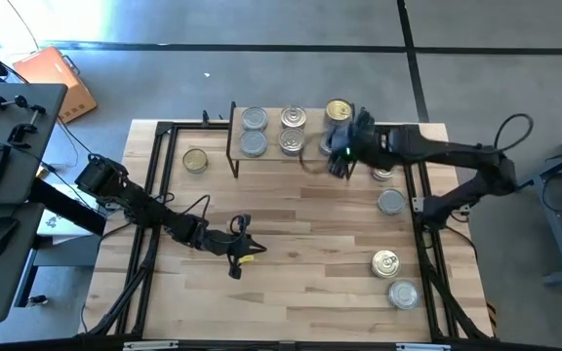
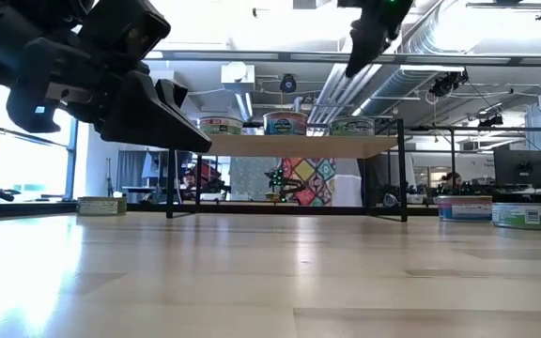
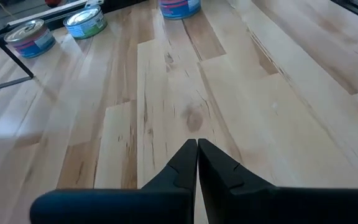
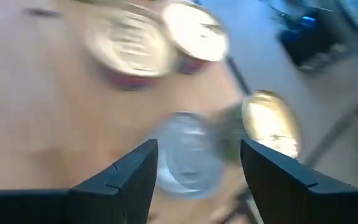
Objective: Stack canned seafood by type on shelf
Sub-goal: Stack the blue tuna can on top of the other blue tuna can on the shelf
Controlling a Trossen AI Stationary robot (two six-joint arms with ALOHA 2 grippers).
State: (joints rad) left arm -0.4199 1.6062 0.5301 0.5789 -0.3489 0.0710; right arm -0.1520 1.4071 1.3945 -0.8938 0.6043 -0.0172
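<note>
Moving quickly over the shelf's (image 1: 234,146) right end, the right gripper (image 1: 344,146) spreads empty fingers beside the gold tin (image 1: 338,110), apparently just placed; left gripper (image 1: 239,255) rests pinched shut mid-table.

Bright daylight; window glare in the low view; right wrist view is motion-blurred.

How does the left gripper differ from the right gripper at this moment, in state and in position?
The left gripper is shut, while the right gripper is open. The left gripper is low over bare wood near the table's middle; the right gripper is by the shelf's right end, near the gold-topped tin. Both hold nothing.
</note>
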